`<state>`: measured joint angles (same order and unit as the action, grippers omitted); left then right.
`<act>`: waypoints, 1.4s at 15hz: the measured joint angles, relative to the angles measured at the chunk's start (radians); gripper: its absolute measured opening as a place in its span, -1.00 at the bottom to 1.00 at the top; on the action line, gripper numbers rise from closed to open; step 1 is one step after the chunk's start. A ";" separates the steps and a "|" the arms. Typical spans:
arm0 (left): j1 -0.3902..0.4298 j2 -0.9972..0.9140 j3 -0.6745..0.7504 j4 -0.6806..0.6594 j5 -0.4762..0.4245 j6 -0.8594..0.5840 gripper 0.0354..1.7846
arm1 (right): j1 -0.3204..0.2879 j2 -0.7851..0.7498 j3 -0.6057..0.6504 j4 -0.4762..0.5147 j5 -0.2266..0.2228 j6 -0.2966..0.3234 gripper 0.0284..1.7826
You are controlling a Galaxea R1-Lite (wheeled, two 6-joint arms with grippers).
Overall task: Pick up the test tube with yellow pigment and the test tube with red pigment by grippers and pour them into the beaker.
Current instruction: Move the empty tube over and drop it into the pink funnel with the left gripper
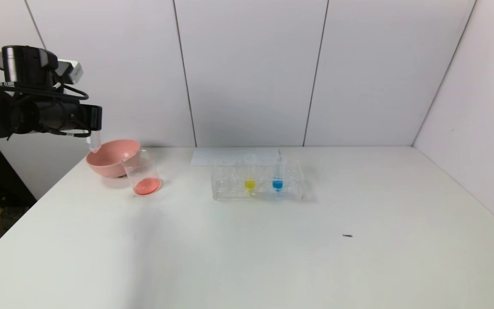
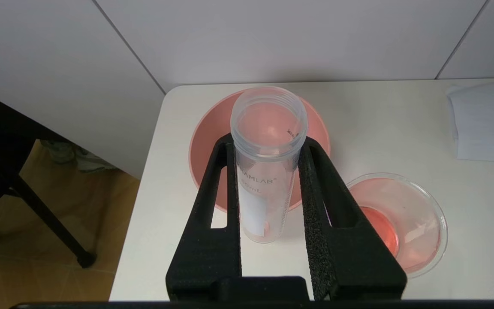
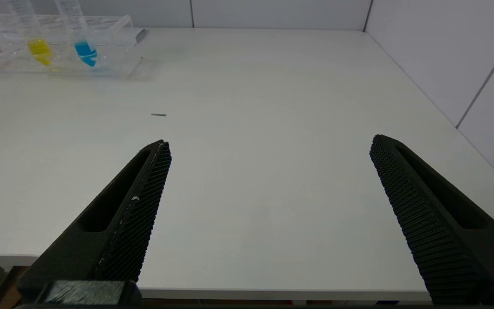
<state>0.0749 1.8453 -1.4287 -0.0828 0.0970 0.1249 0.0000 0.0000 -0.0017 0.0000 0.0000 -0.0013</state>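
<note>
White table (image 1: 272, 257) fills the scene, with pale panel walls behind it. Nearest to the robot, at the table's front edge, the right gripper (image 3: 268, 146) hangs over bare surface; its two black fingers stand wide apart and nothing is between them. It does not show in the head view. A little farther on, a small dark speck (image 1: 347, 235) lies on the table.

Next, near the middle, stands the clear tube rack (image 1: 258, 180). The test tube with yellow pigment (image 1: 250, 182) is upright in it, and just beside it, on the robot's right side, is a tube with blue liquid (image 1: 277, 182). Behind the rack a white sheet of paper (image 1: 234, 156) lies flat, close to the wall.

On the robot's left side stands the beaker (image 1: 144, 174), with red-orange liquid at its bottom. Directly behind it, touching or almost touching, is the pink bowl (image 1: 112, 158).

The left gripper (image 2: 268, 143) is raised above the bowl. Its fingers are closed tight on the test tube with red pigment (image 2: 264, 171), one on each side of the tube's body. The tube is tipped so that its closed end points down toward the bowl, and it looks nearly empty; only a small reddish trace shows near its closed end. In the head view the tube's closed end sits just over the bowl's left rim, beside the beaker and not over it.
</note>
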 joint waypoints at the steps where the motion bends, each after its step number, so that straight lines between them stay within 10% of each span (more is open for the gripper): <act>1: 0.006 0.006 0.000 -0.009 -0.010 -0.013 -0.54 | 0.000 0.000 0.000 0.000 0.000 0.000 0.91; 21: 0.069 0.180 -0.057 -0.173 -0.117 -0.107 -0.54 | 0.000 0.000 0.000 0.000 0.000 0.000 0.91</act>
<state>0.1436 2.0253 -1.4855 -0.2560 -0.0200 0.0183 0.0000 0.0000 -0.0017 0.0000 0.0000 -0.0009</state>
